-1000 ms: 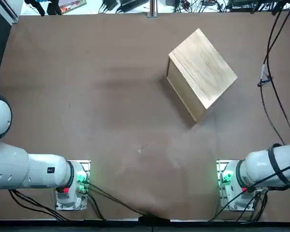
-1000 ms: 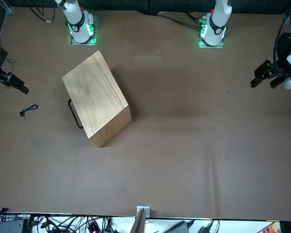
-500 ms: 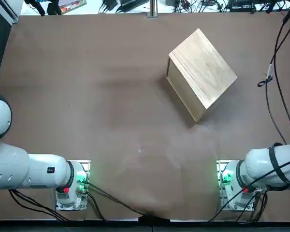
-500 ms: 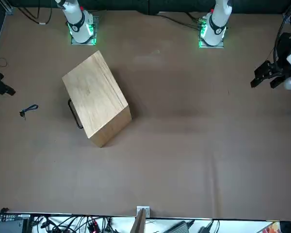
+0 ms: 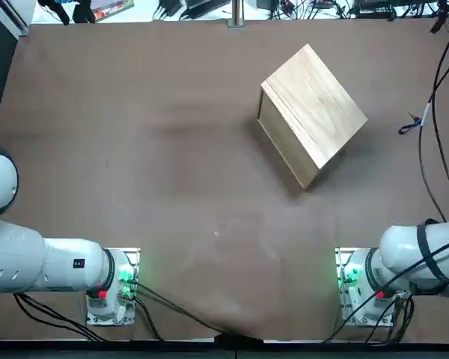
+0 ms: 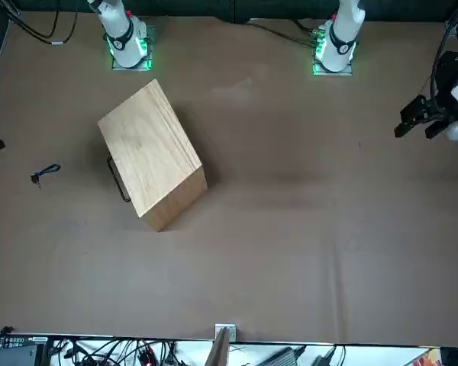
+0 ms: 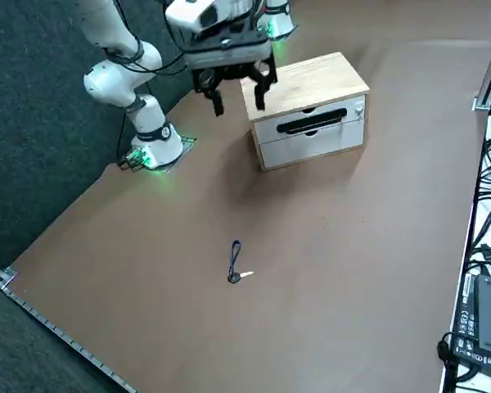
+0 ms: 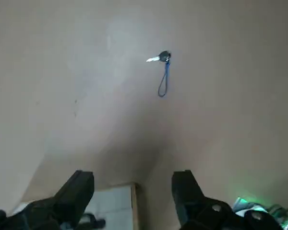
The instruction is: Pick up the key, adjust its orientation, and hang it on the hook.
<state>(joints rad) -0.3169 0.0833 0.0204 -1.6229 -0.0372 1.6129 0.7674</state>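
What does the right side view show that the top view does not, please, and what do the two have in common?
Only the right side view shows the cabinet's drawer front, with its black handle and small white knob, and the right hand whole, its fingers apart above the table.

Only the top view shows the left arm's white upper links.

Both show the wooden cabinet, the key's blue loop on the table, and the right arm's lit base.

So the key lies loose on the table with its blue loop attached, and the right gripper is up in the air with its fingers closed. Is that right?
Not quite: the right gripper has its fingers open, set wide apart, as the right wrist view shows. The key does lie loose on the table with its blue loop attached.
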